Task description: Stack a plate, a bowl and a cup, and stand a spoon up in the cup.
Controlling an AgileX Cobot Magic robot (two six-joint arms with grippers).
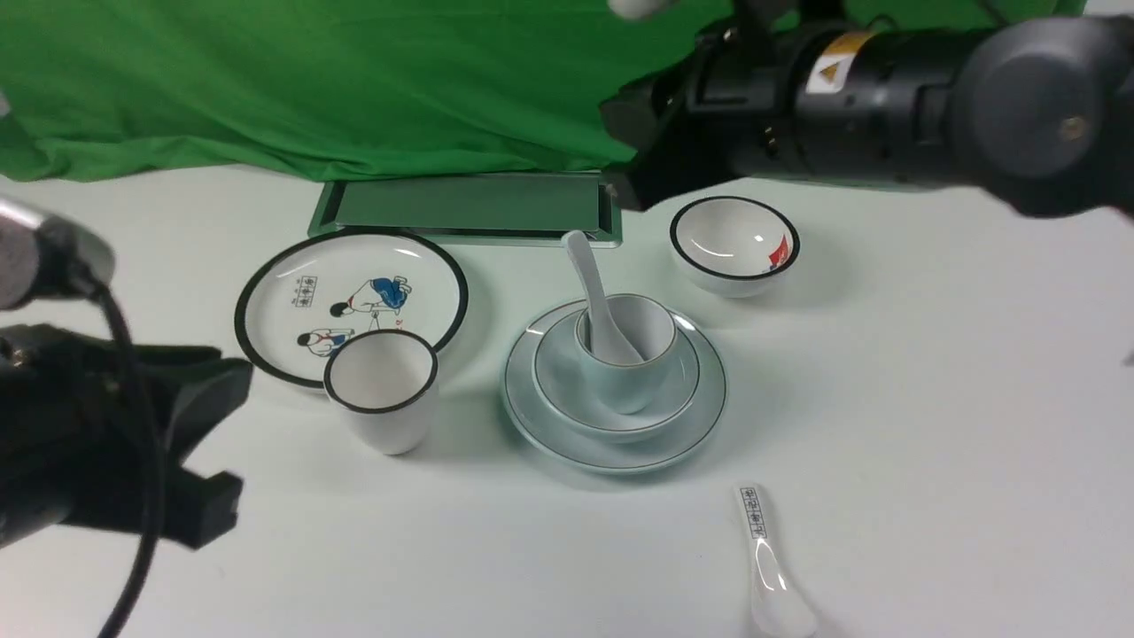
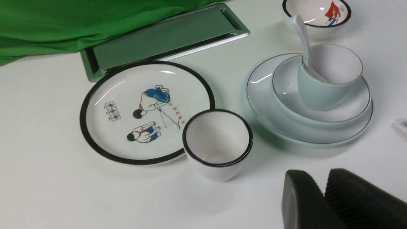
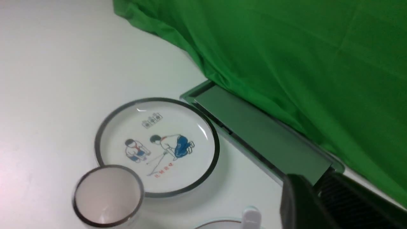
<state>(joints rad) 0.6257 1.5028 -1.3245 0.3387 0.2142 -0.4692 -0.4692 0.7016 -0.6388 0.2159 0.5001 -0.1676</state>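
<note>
Above the table (image 1: 930, 399), left pincer (image 2: 325, 186) and right pincer (image 3: 318, 187) both closed, empty; spoon (image 1: 586, 270) in the cup (image 1: 625, 388)

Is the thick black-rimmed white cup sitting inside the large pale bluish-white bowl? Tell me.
No: the black-rimmed white cup stands on the table, apart from the pale bluish-white bowl.

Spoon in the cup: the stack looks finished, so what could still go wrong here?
1. The spoon only leans on the rim of the cup, handle sticking up near the right gripper; a low sweep could clip it and tip the cup.
2. The black-rimmed cup stands just in front of the plate, near the left gripper; a careless move might knock it into the stack.
</note>
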